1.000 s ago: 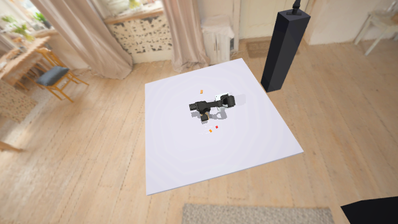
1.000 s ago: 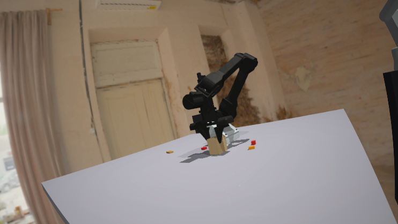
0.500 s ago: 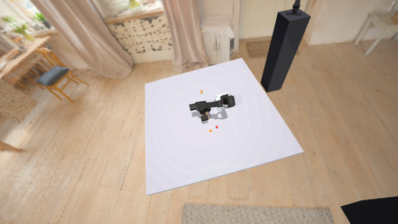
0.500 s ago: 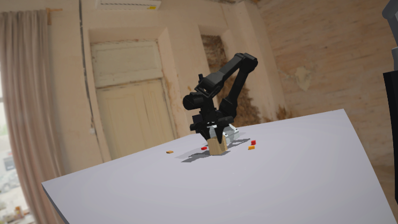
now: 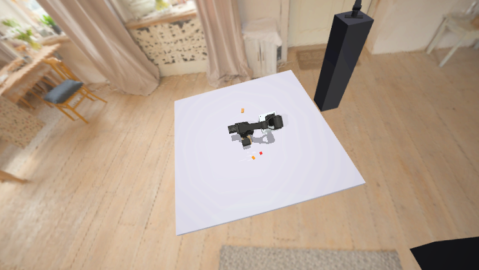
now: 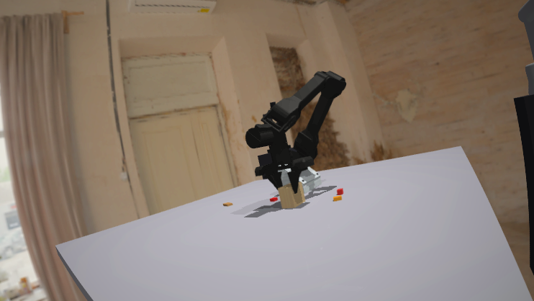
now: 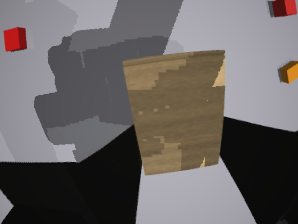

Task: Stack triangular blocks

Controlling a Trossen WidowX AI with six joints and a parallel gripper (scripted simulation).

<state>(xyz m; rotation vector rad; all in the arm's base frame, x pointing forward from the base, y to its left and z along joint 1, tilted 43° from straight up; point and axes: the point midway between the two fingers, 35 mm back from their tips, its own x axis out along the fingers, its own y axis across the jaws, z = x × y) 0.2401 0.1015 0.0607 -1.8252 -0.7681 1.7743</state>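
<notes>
Gripper (image 6: 290, 186) is clamped about half open on the upper wooden block (image 7: 178, 106), fingers straddling its sides. In the exterior view the wood (image 6: 291, 197) reads as one squarish lump on the table (image 6: 373, 239), just in front of the arm's base; can't tell if the sloped faces are fully seated. Two small red cubes (image 6: 339, 191) and two orange ones (image 6: 337, 198) lie nearby, not touching it.
</notes>
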